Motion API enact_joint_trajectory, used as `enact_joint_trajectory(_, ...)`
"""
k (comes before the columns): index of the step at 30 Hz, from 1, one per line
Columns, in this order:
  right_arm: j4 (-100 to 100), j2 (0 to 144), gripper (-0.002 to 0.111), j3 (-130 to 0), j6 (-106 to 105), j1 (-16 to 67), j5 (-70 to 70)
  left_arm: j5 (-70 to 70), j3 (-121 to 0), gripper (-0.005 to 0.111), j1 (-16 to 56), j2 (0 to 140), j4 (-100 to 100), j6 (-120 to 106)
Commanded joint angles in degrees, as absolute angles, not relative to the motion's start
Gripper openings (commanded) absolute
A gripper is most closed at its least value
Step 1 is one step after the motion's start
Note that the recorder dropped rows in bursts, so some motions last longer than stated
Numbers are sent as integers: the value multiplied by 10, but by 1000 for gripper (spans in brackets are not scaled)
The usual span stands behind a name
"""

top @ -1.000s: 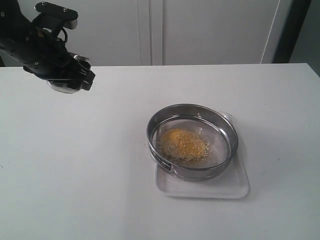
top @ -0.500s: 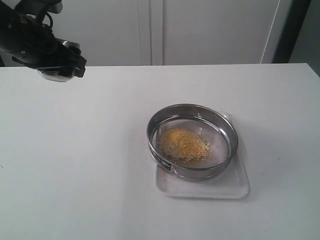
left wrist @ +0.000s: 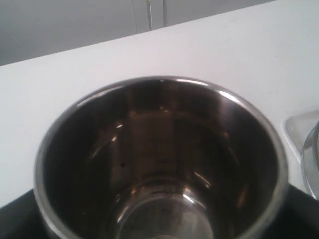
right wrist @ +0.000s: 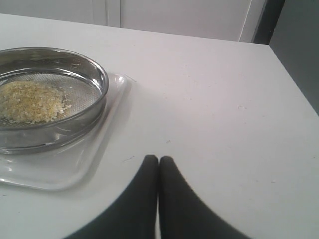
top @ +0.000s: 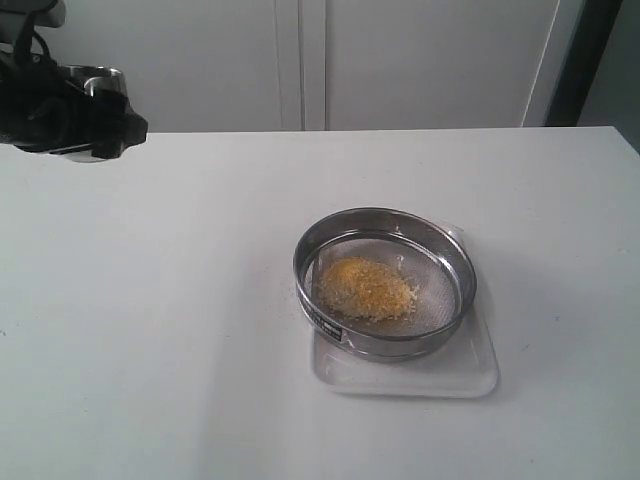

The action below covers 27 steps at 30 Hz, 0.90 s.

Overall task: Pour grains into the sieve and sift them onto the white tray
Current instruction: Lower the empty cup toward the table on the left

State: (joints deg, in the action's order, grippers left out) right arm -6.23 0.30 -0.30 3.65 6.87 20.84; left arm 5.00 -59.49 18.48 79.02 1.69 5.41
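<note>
Left hand [top: 72, 122] has shifted further toward upper left of exterior frame vs a sec ago, now partly cut by the frame edge; sieve, grains and tray unchanged. Hand is pinching a steel cup [top: 97, 74], cup rim showing above the dark fingers, held above the tabletop [top: 150, 350] far upper left. Left wrist cam: cup [left wrist: 159, 164] fills the frame, mouth facing cam, inside looks empty, shiny w/ dark reflections; black bits of hand at both lower corners. Right hand [right wrist: 158, 162] seen only in right wrist cam, fingers pressed together, nothing between them, well above bare tabletop, near the tray corner but apart from it. Sieve [top: 380, 345] sits center-right of exterior frame, resting on the white tray [top: 430, 378]; tray edge sticks out at lower side and right. Grains [top: 365, 288] = yellow-beige heap on the mesh, off-center toward sieve's left side, a few scattered around it. Small dark label [top: 330, 327] on sieve wall, lower left. Sieve + tray well apart from left hand and cup. White cabinet panels [top: 420, 60] behind tabletop.
</note>
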Motion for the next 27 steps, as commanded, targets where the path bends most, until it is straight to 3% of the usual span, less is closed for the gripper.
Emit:
enact_joint_trajectory(1, -60, 0, 0, 0, 37, 69, 201, -39, -540, 0, 183, 759, 11, 58)
enact_joint_trajectory(17, -60, 0, 0, 0, 37, 69, 201, -334, -324, 0, 183, 726, 11, 92)
enact_joint_trajectory(27, -60, 0, 0, 0, 37, 69, 201, -475, -306, 0, 183, 823, 13, 92)
